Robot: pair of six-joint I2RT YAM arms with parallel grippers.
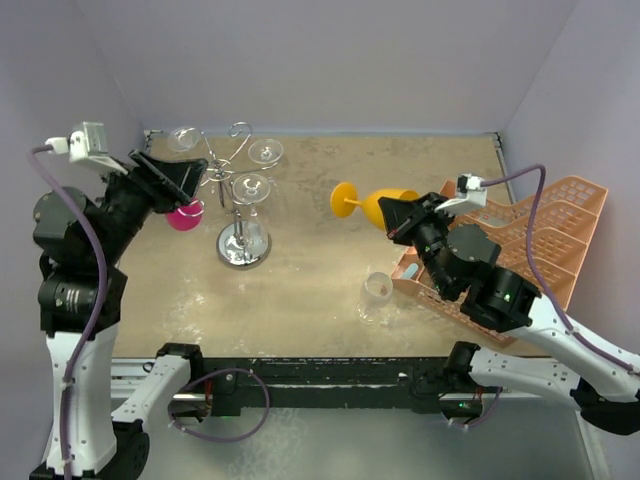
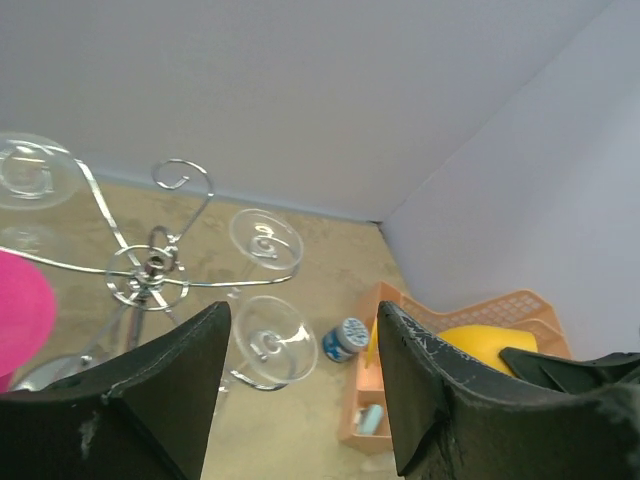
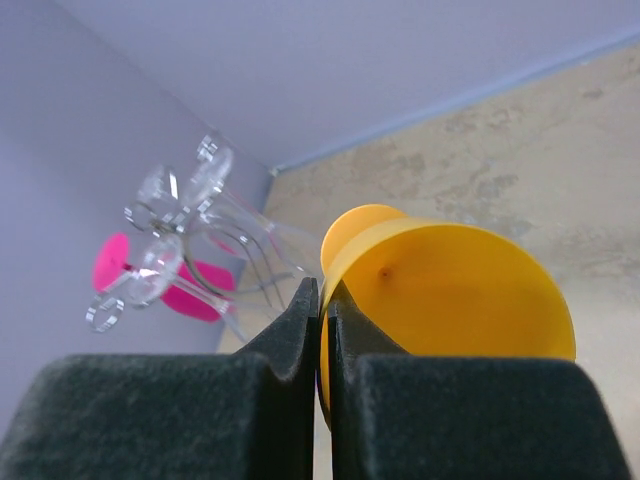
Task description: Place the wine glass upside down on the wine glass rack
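Note:
The chrome wine glass rack (image 1: 243,248) stands at the back left, with three clear glasses hanging upside down from its scroll arms. Its hub (image 2: 150,272) shows in the left wrist view. A pink glass (image 1: 185,215) is at its left side. My left gripper (image 1: 195,172) is open and empty just left of the rack top, and its jaws (image 2: 302,310) stand about half open. My right gripper (image 1: 400,215) is shut on the bowl rim of a yellow wine glass (image 1: 375,203), held on its side above the table with its foot pointing left towards the rack. The pinched rim (image 3: 325,300) and yellow bowl (image 3: 450,290) fill the right wrist view.
A peach plastic crate (image 1: 540,225) lies at the right under my right arm. A small clear cup (image 1: 378,288) stands near its front corner. A small blue-capped jar (image 2: 347,338) sits by the crate. Grey walls close the back and sides.

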